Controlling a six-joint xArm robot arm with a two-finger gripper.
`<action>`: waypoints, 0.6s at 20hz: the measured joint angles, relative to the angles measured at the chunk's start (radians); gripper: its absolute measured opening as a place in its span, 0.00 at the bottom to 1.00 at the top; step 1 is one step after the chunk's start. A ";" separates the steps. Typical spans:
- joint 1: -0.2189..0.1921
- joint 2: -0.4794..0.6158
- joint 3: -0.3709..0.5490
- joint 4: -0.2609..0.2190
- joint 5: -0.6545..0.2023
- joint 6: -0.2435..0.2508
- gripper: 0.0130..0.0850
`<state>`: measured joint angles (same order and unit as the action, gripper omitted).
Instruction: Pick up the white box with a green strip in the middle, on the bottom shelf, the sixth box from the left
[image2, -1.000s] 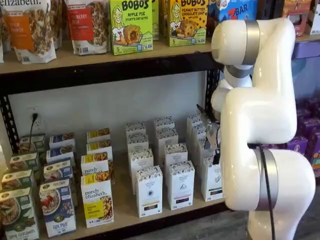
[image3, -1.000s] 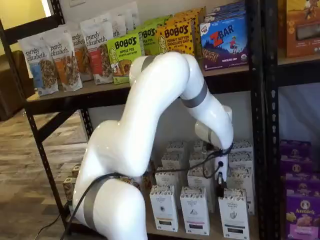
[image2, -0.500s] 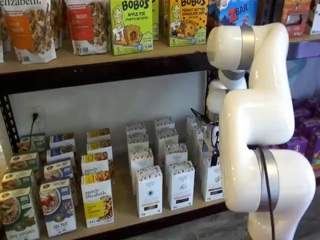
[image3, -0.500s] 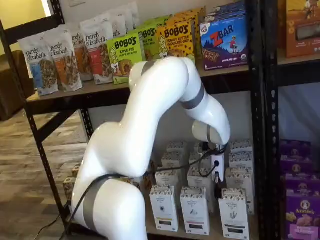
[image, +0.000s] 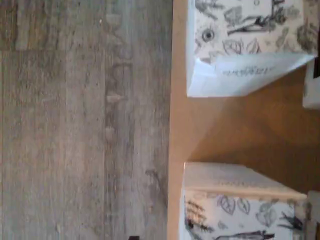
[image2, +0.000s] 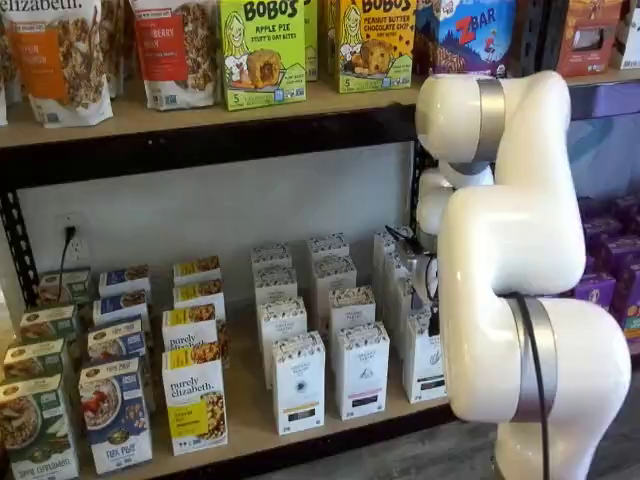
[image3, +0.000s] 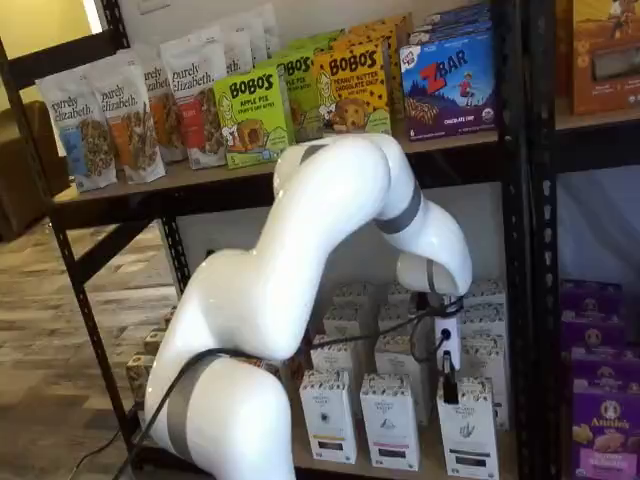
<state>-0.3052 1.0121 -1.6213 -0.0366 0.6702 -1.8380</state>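
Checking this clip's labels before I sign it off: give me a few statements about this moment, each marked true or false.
1. The claw is at the top of the white box. True.
2. The white box is lifted clear of the bottom shelf. False: it stands on the board.
3. Bobo's boxes stand on the upper shelf. True.
4. The purely elizabeth boxes stand right of the white box. False: they stand to its left.
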 joint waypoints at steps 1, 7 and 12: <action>0.001 0.012 -0.017 -0.028 0.010 0.025 1.00; 0.010 0.074 -0.077 -0.113 0.020 0.103 1.00; 0.010 0.105 -0.090 -0.138 -0.002 0.126 1.00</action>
<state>-0.2948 1.1170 -1.7117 -0.1743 0.6683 -1.7124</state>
